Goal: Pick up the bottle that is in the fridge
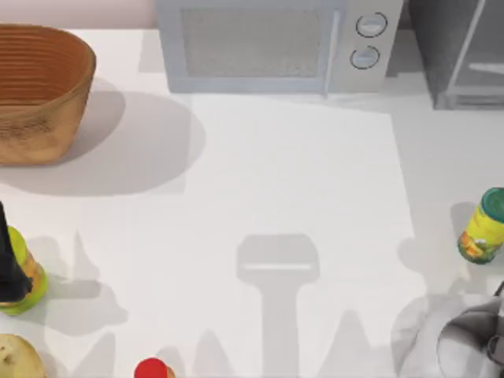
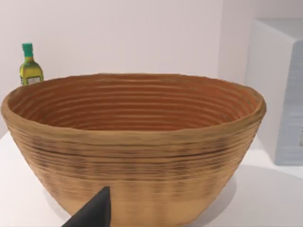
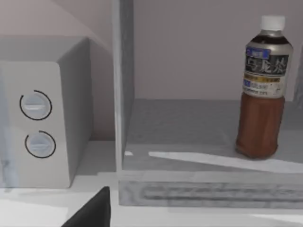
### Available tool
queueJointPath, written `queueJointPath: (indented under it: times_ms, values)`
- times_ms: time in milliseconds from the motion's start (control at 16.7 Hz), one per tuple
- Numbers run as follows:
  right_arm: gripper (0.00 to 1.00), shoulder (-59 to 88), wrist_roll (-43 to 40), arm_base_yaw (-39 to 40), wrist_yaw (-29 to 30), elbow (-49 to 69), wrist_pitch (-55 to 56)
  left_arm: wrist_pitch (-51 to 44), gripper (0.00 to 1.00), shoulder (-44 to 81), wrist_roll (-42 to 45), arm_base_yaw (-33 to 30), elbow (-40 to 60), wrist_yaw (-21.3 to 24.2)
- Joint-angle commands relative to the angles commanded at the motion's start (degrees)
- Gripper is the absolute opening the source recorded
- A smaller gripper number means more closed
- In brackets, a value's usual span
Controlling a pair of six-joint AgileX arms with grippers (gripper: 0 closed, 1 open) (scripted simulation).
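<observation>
From above, the fridge (image 1: 461, 51) is far right next to the microwave (image 1: 276, 43), insides hidden. The right wrist view looks in: the bottle (image 3: 263, 90) stands upright on its shelf, untouched. Can't tell how either gripper's jaws stand. Left arm is parked near left.

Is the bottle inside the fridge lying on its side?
No, in the right wrist view the bottle stands upright on the fridge floor, with its white cap at the top.
</observation>
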Motion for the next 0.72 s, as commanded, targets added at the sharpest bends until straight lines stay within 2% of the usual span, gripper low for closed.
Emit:
queueJointPath:
  times_ms: [420,720]
  values:
    - [1.0,40.9,0.4,-11.2,-10.8,3.4,34.9,0.0,1.0,0.0,0.0,0.0,0.0,0.0]
    - [1.0,64.2,1.0,-18.3,-17.5,5.8,56.0,0.0,1.0,0.0,0.0,0.0,0.0,0.0]
